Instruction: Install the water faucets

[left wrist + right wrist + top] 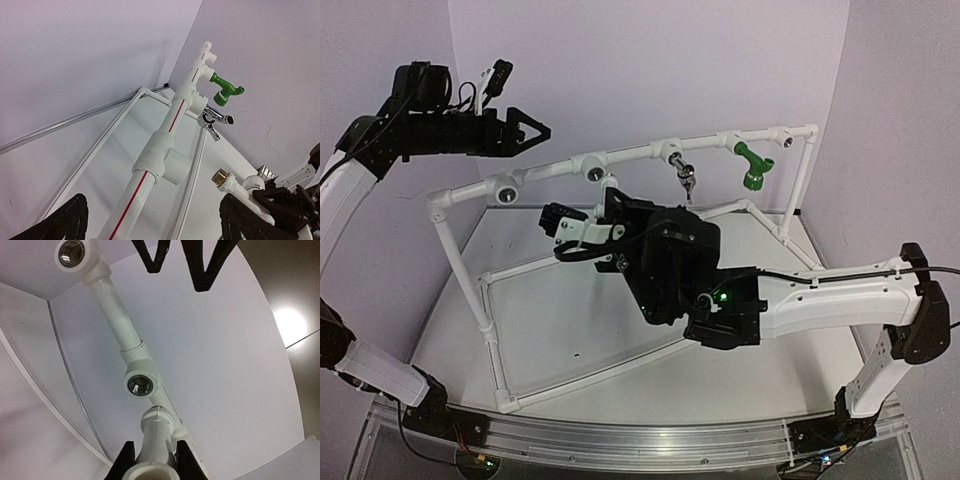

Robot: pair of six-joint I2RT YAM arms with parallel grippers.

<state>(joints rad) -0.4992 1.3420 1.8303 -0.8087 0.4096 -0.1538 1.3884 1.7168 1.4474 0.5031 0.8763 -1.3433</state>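
Right gripper (156,457) pinches the white tap (157,432) by its body, jaws pressed to either side, threaded end pointing away from the wrist. Just ahead of the tap tip is an empty socket (140,385) on the pipe frame (112,305). The left wrist view shows the brass thread near that socket but not in it, with a gap between them and the axes not plainly in line. Further ahead along the same pipe is a second empty socket (72,252). Beyond the gripper's other side the chrome tap (682,172) and green tap (752,165) are already seated. Left gripper (530,130) hangs above the pipe with its fingers spread wide, holding nothing, and its tips show at the top edge of the right wrist view. Risks, as judged: the thread meets the socket off-axis and cross-threads or skids off the rim. The smooth tap may turn in the pinch rather than in the socket. Nothing is bracing the frame, so it may shift under the push. The two grippers are close enough to clash.
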